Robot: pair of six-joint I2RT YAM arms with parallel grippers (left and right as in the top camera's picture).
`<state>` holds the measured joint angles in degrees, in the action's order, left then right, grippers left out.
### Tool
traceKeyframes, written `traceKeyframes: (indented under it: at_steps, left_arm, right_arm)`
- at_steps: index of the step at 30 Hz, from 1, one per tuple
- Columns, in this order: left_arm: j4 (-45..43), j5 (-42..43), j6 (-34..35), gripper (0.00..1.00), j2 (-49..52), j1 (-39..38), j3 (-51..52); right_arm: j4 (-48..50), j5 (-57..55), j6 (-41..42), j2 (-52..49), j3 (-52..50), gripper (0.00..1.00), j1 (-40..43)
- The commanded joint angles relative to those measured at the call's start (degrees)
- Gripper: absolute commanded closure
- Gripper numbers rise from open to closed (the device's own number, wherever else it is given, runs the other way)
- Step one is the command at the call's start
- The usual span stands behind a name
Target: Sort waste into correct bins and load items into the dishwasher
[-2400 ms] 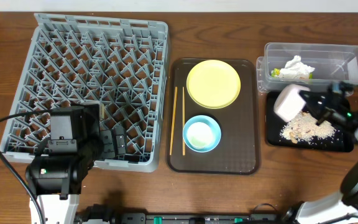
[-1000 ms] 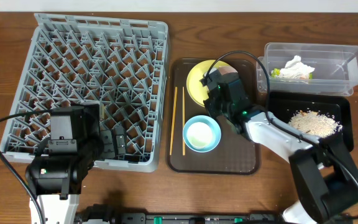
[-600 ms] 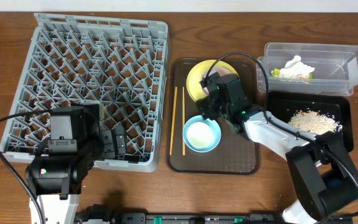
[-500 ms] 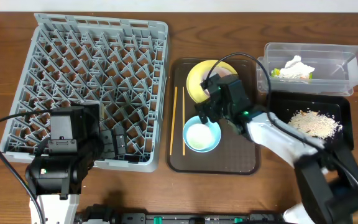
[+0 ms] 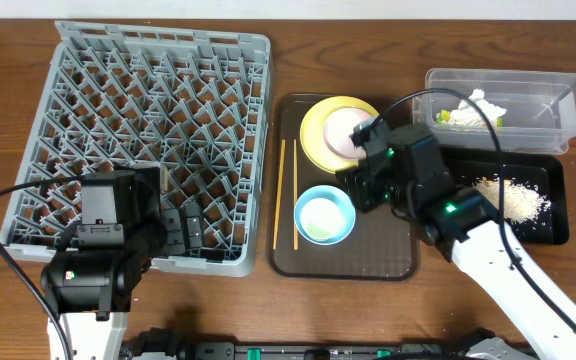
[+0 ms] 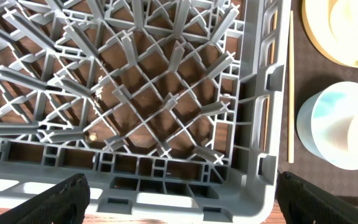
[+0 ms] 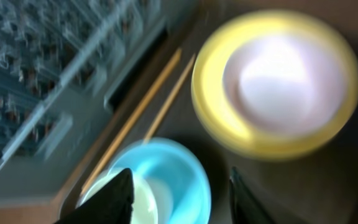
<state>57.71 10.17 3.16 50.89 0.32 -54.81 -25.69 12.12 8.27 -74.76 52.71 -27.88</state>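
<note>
The white bowl with a pinkish outside [image 5: 346, 134] rests on the yellow-green plate [image 5: 313, 128] on the brown tray; both show blurred in the right wrist view, bowl [image 7: 288, 78] on plate [image 7: 207, 93]. The light blue bowl [image 5: 340, 203] holds the small white cup [image 5: 318, 218]. The chopsticks [image 5: 288, 195] lie along the tray's left side. My right gripper [image 5: 356, 188] [image 7: 179, 199] is partly open and empty above the tray, near the plate and the blue bowl. My left gripper [image 5: 183, 235] [image 6: 179, 205] is open over the grey dish rack's [image 5: 148, 130] front edge. The paper wrapper [image 5: 478, 108] lies in the clear tub [image 5: 558, 100]. Crumbs [image 5: 516, 198] lie in the black tray [image 5: 558, 225].
The brown serving tray [image 5: 368, 262] sits between the rack and the bins. In the left wrist view the rack's corner [image 6: 253, 124] stands beside a chopstick [image 6: 291, 87], the blue bowl [image 6: 316, 124] and the plate [image 6: 319, 37]. My right arm's cable [image 5: 438, 95] loops over the tub's left end.
My right gripper brought the pinkish bowl from over the black tray to the yellow-green plate, let it go there, and is now closing again.
</note>
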Motion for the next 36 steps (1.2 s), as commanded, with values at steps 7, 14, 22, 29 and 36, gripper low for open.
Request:
traceKeyframes:
  at_steps: [7,14,22,29,36]
  left_arm:
    - [0.2,0.1,0.6,0.04,0.0,0.3,-1.0]
    - [0.2,0.1,0.5,0.04,0.0,0.3,-1.0]
    - [0.0,0.5,0.6,0.04,0.0,0.3,-1.0]
    - [-7.0,13.5,4.0,0.04,1.0,0.3,-1.0]
    - [-20.4,41.1,12.6,0.04,11.2,0.2,-1.0]
  right_arm:
    - [-3.0,1.9,4.7,-8.0,-3.3,0.58,-4.3]
    - [-2.4,1.4,7.2,-13.1,-3.3,0.89,-4.7]
    - [1.5,1.2,7.1,-8.5,0.8,0.99,-2.4]
    - [1.2,-0.4,14.8,-2.4,3.1,0.99,5.7]
    - [5.2,28.7,11.5,-2.9,3.1,0.99,11.5]
